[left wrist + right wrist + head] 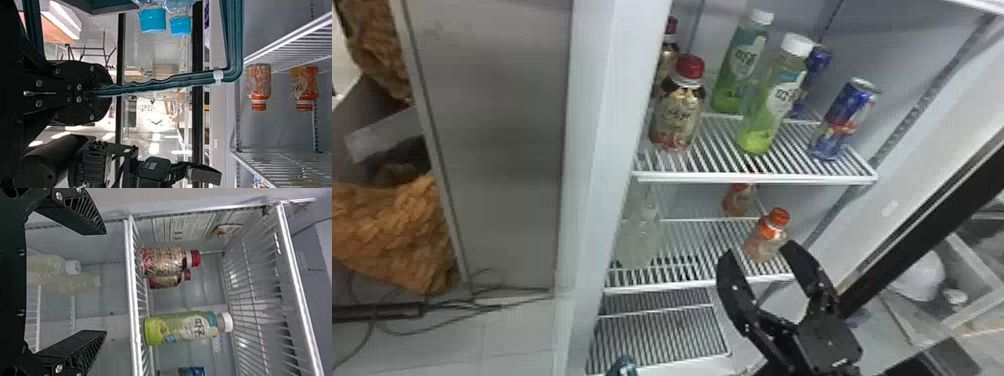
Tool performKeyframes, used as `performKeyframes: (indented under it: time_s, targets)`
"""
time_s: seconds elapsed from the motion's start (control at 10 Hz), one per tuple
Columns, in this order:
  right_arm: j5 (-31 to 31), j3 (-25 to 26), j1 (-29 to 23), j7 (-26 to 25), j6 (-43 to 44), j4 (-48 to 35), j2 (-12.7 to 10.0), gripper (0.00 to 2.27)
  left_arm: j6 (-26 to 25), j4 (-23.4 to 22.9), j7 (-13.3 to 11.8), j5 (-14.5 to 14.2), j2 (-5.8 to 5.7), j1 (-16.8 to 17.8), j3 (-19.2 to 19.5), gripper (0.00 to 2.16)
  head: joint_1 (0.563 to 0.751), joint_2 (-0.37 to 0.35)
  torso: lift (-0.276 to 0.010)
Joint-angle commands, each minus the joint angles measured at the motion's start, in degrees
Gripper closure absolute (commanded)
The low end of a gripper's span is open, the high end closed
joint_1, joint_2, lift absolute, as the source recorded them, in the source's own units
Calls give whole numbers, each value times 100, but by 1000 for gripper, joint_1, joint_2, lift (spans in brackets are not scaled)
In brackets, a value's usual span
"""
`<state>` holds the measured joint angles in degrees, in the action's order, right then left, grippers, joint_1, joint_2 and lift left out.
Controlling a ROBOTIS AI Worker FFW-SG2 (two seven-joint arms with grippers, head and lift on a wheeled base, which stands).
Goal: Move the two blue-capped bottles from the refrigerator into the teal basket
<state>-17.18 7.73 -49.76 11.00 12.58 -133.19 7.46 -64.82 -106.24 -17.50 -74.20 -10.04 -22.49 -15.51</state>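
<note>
Gripping the handle (168, 81) in the closed left hand (101, 93), shows two blue-capped bottles (152, 20) beside the teal basket (113, 7) at top centre of the left wrist view, and at lower right of the head view holds the right hand (758, 249) open near an orange-capped bottle (767, 239).

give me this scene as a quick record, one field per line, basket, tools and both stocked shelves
teal basket: hanging by its handle
left tool: shut on that handle
right tool: open, empty, by the lower shelf
blue-capped bottles: two, under the handle, apparently in the basket
upper shelf: red-capped bottles, white-capped green bottles, blue cans
lower shelf: orange-capped bottles, pale bottles
</note>
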Motion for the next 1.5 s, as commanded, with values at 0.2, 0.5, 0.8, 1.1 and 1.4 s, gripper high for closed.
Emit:
performKeyframes:
  time_s: [0.2,0.5,0.8,1.1,1.4]
  targets:
    - [162,-131,476,-178,683,965,1,108,0,0,1,-7,-33,27,-48,1136,695,-350,-141]
    - [276,-158,532,-178,753,1092,10,108,0,0,1,-7,-24,27,-40,1136,695,-350,-141]
    - [294,-175,546,-178,753,1106,10,108,0,0,1,-7,-24,41,-40,1136,695,-350,-141]
    - [294,-175,546,-178,753,1106,10,107,0,0,1,-7,-24,55,-48,1136,695,-350,-141]
    - [294,-184,546,-186,725,1106,10,108,0,0,10,-7,-33,55,-48,1136,695,-350,-141]
